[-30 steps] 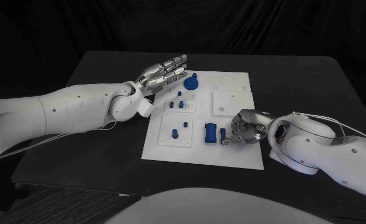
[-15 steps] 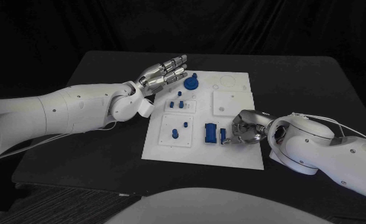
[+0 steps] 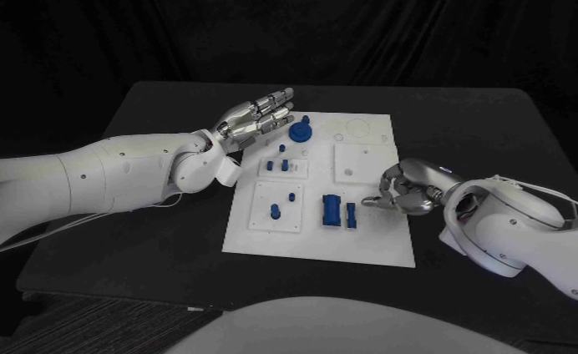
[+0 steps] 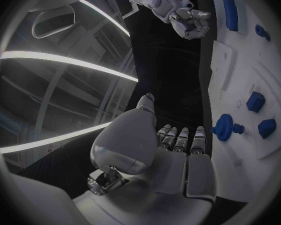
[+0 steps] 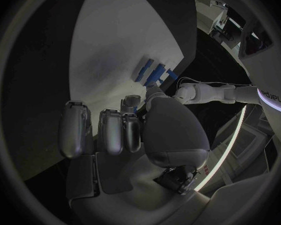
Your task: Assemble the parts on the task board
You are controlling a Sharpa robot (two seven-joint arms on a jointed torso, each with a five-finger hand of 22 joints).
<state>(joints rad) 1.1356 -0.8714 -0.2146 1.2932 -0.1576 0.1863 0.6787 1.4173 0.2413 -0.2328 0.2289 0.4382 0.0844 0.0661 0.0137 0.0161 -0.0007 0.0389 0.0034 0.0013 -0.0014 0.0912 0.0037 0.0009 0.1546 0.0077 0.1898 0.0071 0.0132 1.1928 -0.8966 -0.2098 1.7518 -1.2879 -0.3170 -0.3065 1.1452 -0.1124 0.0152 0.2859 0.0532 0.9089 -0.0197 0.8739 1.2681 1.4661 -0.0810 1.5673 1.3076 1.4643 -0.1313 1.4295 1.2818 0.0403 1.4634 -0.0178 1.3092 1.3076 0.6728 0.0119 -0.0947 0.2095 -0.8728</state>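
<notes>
The white task board (image 3: 323, 195) lies on the black table (image 3: 157, 237) between the two hands. The right hand (image 3: 408, 190) hovers at the board's right edge with its fingers curled inward; whether anything small is pinched in them cannot be told from these views. Just beside that hand, toward the board's middle, stand two upright blue blocks (image 3: 340, 211), a wider one and a thinner one side by side, seated in the near part of the board; the hand is apart from them, which suggests they are already placed. The left hand (image 3: 256, 118) is held flat with fingers straight, side by side and empty, above the board's far left corner, probably parked there to leave the working area free. Just beyond its fingertips (image 3: 286, 97) sits a blue gear (image 3: 301, 131) with a small knob, also seen in the left wrist view (image 4: 225, 128). Between the two hands, small blue pegs (image 3: 280, 165) stand in the raised white plates on the board's left half. Several sockets on the far right plates look unfilled, so the assembly appears unfinished.
</notes>
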